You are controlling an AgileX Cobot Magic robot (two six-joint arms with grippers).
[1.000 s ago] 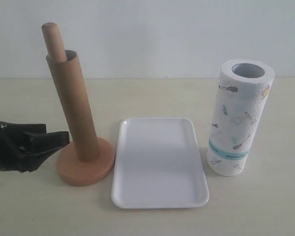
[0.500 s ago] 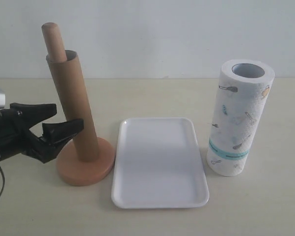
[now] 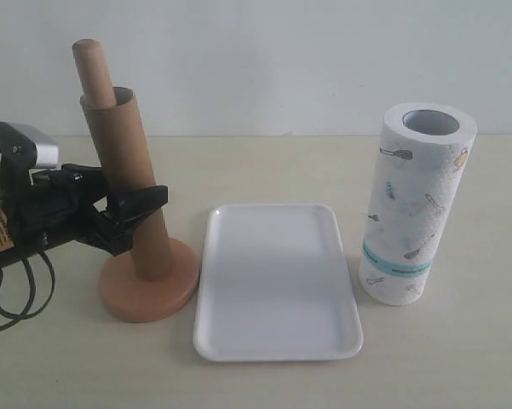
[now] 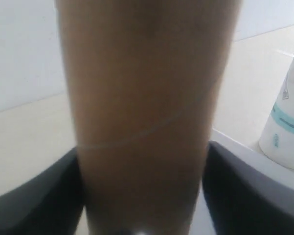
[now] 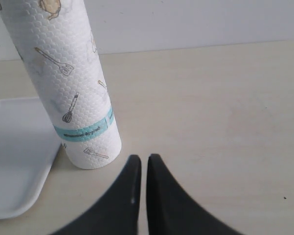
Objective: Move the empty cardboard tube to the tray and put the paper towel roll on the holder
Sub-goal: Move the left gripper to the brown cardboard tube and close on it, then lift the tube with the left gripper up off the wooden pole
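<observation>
The empty cardboard tube [image 3: 126, 175] stands slipped over the pole [image 3: 92, 68] of the wooden holder [image 3: 149, 294], leaning slightly. My left gripper [image 3: 133, 201] is open around the tube's middle, one black finger [image 4: 34, 196] on each side; in the left wrist view the brown tube [image 4: 142, 98] fills the space between them. The white tray [image 3: 277, 281] lies flat to the right of the holder. The paper towel roll [image 3: 413, 204] stands upright right of the tray. My right gripper [image 5: 144, 159] is shut and empty, low over the table beside the roll [image 5: 68, 83]; the exterior view does not show it.
The holder's disc base nearly touches the tray's left rim. A black cable [image 3: 17, 298] trails from the left arm over the table. The tray's corner [image 5: 14, 156] lies close to the roll's foot. A pale wall backs the table.
My left gripper has opened, risen and moved right from beside the holder's base until its fingers straddle the cardboard tube. Tube, tray and roll have not moved.
</observation>
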